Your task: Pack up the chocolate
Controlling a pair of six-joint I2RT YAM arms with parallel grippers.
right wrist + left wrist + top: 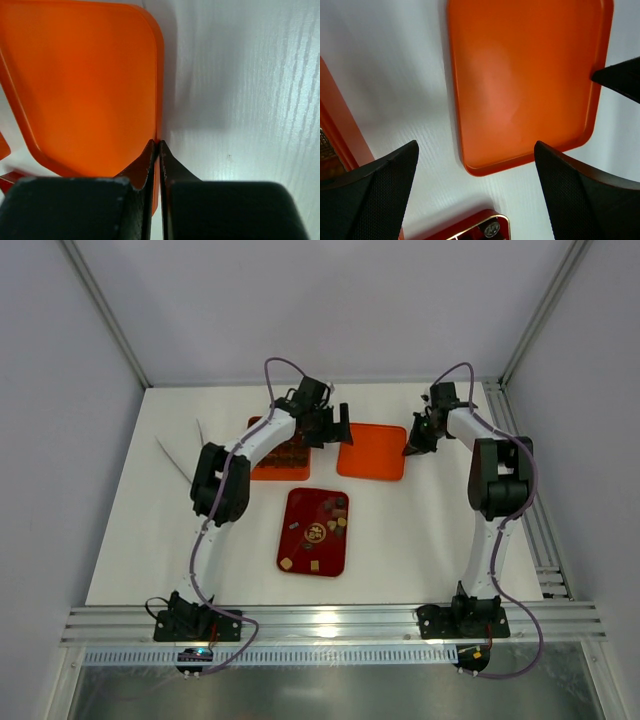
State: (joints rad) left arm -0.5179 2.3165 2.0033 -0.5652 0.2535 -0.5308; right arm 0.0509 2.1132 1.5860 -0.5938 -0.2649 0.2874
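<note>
Several small chocolate pieces (318, 533), dark brown, tan and cream, lie in the dark red tray (300, 560). One round piece (491, 229) shows in the left wrist view at the tray's corner (470, 231). The orange box with cells (262, 465) sits under my left arm, and some of its cells look dark. A flat orange lid (372, 452) lies to its right. My left gripper (333, 430) is open and empty, hovering over the lid's left edge (476, 150). My right gripper (413, 448) is shut on the lid's right rim (159, 144).
The white table (450, 530) ends at white walls at the back and sides. Two thin pale sticks (180, 455) lie at the left. A metal rail (330, 625) runs along the near edge by the arm bases.
</note>
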